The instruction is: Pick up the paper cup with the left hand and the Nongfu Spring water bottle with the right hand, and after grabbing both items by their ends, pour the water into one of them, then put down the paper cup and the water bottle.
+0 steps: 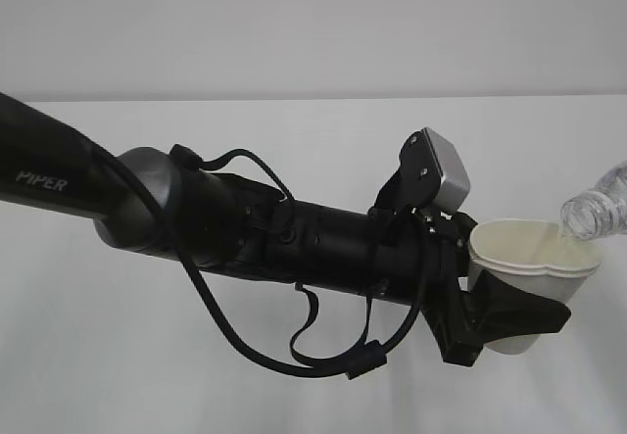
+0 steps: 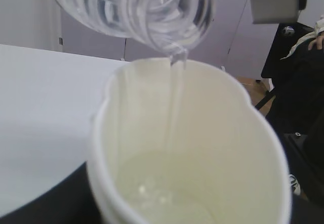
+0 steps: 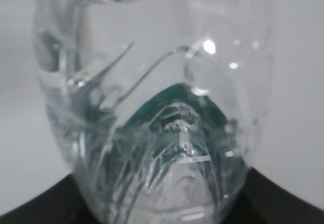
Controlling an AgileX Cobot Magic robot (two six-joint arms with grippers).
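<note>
The off-white paper cup (image 1: 529, 258) hangs above the table at the right, squeezed between the black jaws of my left gripper (image 1: 505, 312), which is shut on its lower body. The clear Nongfu Spring water bottle (image 1: 600, 205) is tipped over the cup's rim from the right edge, neck down. In the left wrist view a thin stream of water (image 2: 174, 102) runs from the bottle's mouth (image 2: 172, 37) into the paper cup (image 2: 243, 148), and water pools at its bottom. My right gripper (image 3: 162, 204) is shut on the bottle's base (image 3: 167, 133), black jaws showing on both sides.
The white table (image 1: 147, 356) lies under the left arm (image 1: 245, 223), whose loose black cables (image 1: 294, 346) hang below it. A pale wall (image 1: 294, 23) stands behind. A dark chair and a person's hand (image 2: 316, 39) show at the far right of the left wrist view.
</note>
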